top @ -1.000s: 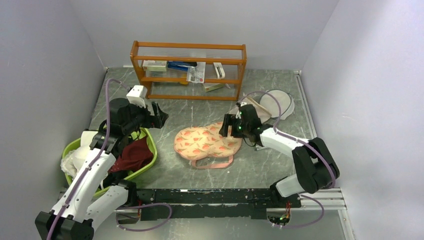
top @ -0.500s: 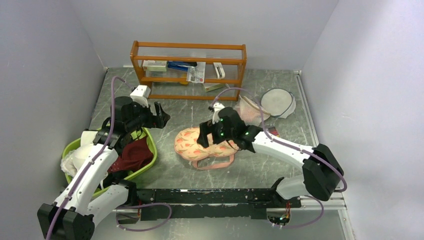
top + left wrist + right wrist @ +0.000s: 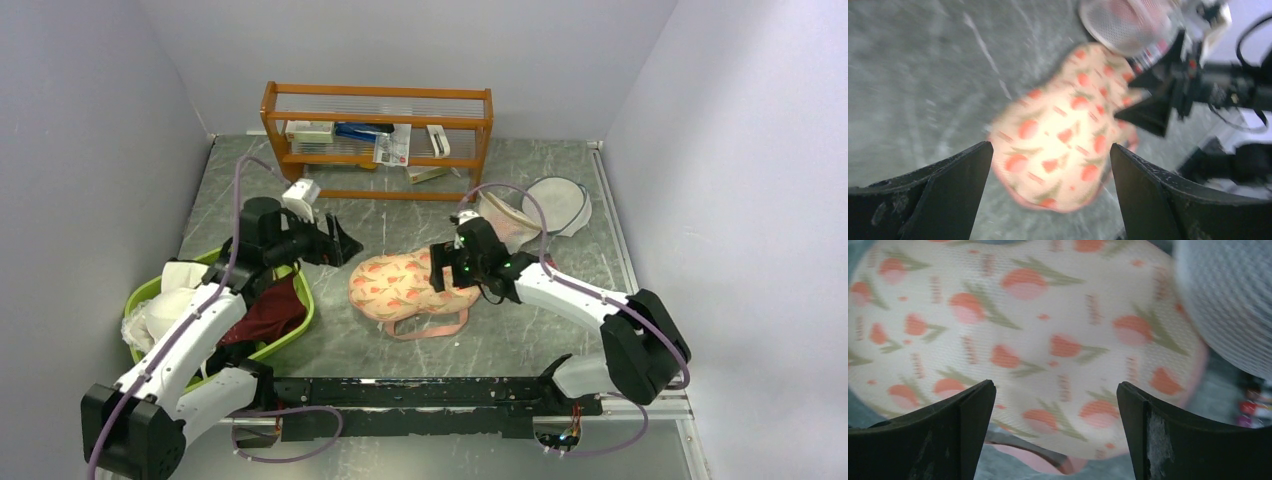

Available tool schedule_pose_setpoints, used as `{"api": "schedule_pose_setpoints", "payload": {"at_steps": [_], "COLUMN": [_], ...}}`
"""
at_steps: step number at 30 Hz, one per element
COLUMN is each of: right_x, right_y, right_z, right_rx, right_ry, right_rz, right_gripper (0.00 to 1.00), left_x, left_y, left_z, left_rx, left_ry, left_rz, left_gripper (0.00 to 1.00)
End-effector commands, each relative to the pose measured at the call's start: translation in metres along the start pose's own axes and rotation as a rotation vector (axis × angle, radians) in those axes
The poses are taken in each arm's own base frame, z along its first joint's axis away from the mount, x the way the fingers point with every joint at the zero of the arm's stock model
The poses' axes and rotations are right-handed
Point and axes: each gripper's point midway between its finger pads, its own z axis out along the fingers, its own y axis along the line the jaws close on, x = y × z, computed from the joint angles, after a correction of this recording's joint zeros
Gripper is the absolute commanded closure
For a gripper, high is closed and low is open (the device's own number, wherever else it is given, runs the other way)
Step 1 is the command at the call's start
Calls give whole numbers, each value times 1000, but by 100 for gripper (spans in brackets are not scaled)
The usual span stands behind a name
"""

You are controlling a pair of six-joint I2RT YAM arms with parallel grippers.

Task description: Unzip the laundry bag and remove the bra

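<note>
The laundry bag point(image 3: 400, 287), peach-pink with orange-red flowers, lies flat and closed mid-table. It shows blurred in the left wrist view point(image 3: 1063, 145) and fills the right wrist view point(image 3: 1023, 340). Its pink strap loop point(image 3: 425, 328) lies at the near side. My left gripper point(image 3: 342, 243) is open, just left of the bag and above the table; its jaws frame the bag point(image 3: 1050, 146). My right gripper point(image 3: 441, 270) is open, low over the bag's right lobe point(image 3: 1055, 385). The white bra is hidden.
A green basket point(image 3: 306, 305) at the left holds a dark maroon cloth point(image 3: 268, 310) and white cloths point(image 3: 160, 310). A wooden shelf point(image 3: 378, 140) stands at the back. A white mesh dome bag point(image 3: 503, 222) and a round mesh disc point(image 3: 557, 203) lie behind the right arm.
My left gripper has swung right, toward the bag's left end. My right gripper moved left over the bag, then drew back to the right lobe. The bag has not moved.
</note>
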Motion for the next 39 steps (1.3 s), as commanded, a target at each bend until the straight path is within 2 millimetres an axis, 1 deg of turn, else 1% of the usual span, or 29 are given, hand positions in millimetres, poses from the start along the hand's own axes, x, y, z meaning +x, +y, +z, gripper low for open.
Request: {"api": "schedule_pose_setpoints", "payload": {"at_steps": [1,3,4,6,9,11,12,13,14,16,19,21,23,25,27,28,29,31,32,33,34,37,39], "right_x": [2,3,4,7,18,33,40,45,51,63,77,84,85,77,60,50,41,26,22,12,6,-16,-27], "right_y": [-21,-29,-31,-34,-33,-30,-27,-25,-21,-8,22,46,77,109,131,135,138,133,125,118,106,65,37], "right_z": [-7,-6,-6,-4,-1,1,1,1,0,0,-2,0,1,-2,-11,-17,-25,-36,-38,-41,-44,-47,-49], "right_rx": [18,32,35,42,28,-3,-25,-45,-70,-134,-227,-270,-351,-460,-532,-549,-562,-538,-499,-463,-408,-273,-239], "right_ry": [-23,-27,-26,-12,25,54,59,59,65,78,102,113,120,105,58,26,-7,-70,-80,-114,-119,-170,-203], "right_rz": [66,75,75,75,86,105,118,133,153,196,192,144,102,71,45,42,39,22,9,-6,-12,14,73], "right_gripper": [7,7,7,7,7,7,7,7,7,7,7,7,6,6,6,6,5,2,0,0,0,0,0], "left_x": [44,66,80,100,123,134,139,142,141,134,113,96,84,72,56,49,46,37,36,37,40,56,69], "left_y": [-54,-67,-70,-74,-80,-78,-72,-59,-48,-30,-22,-20,-23,-24,-23,-21,-18,-20,-23,-28,-34,-52,-63], "left_z": [9,14,18,25,39,55,64,75,85,104,131,146,158,164,158,151,141,122,113,104,95,75,67], "left_rx": [253,260,249,219,181,139,95,24,-30,-79,-70,-77,-73,-75,-92,-108,-125,-103,-75,-41,-9,85,134], "left_ry": [87,99,111,135,198,245,268,282,297,305,284,271,276,270,234,210,195,165,164,171,187,228,249], "left_rz": [-186,-249,-271,-291,-278,-273,-286,-300,-304,-331,-338,-310,-282,-244,-201,-177,-153,-118,-108,-100,-90,-127,-165], "left_gripper": [1,0,1,2,1,0,1,0,0,1,2,1,0,0,1,1,1,2,2,2,2,2,2]}}
